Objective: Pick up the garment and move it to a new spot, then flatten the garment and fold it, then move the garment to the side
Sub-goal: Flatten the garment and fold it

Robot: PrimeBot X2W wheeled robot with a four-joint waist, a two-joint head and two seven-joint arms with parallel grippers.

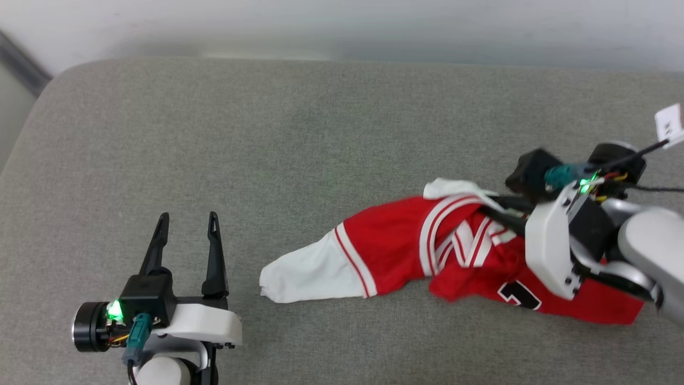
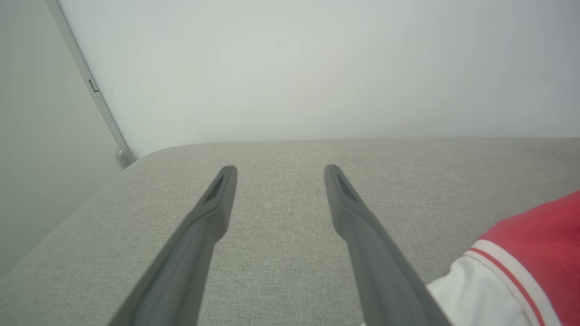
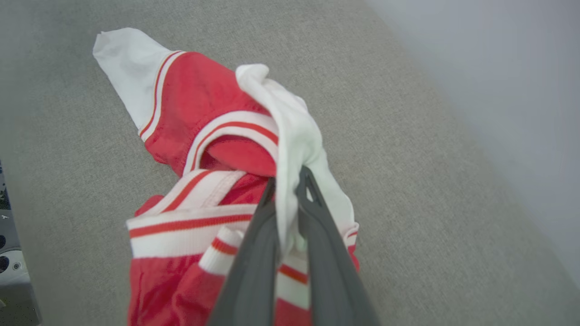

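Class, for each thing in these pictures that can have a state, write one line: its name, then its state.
Red jersey-style shirt with white short sleeves: crumpled, unfolded, lying on the grey fabric surface, one sleeve pinched.
Left gripper: jaws open, holding nothing.
Right gripper: jaws shut on a white sleeve.

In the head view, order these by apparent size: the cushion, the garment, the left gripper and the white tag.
Largest to smallest:
1. grey cushion
2. garment
3. left gripper
4. white tag
None look close in size.
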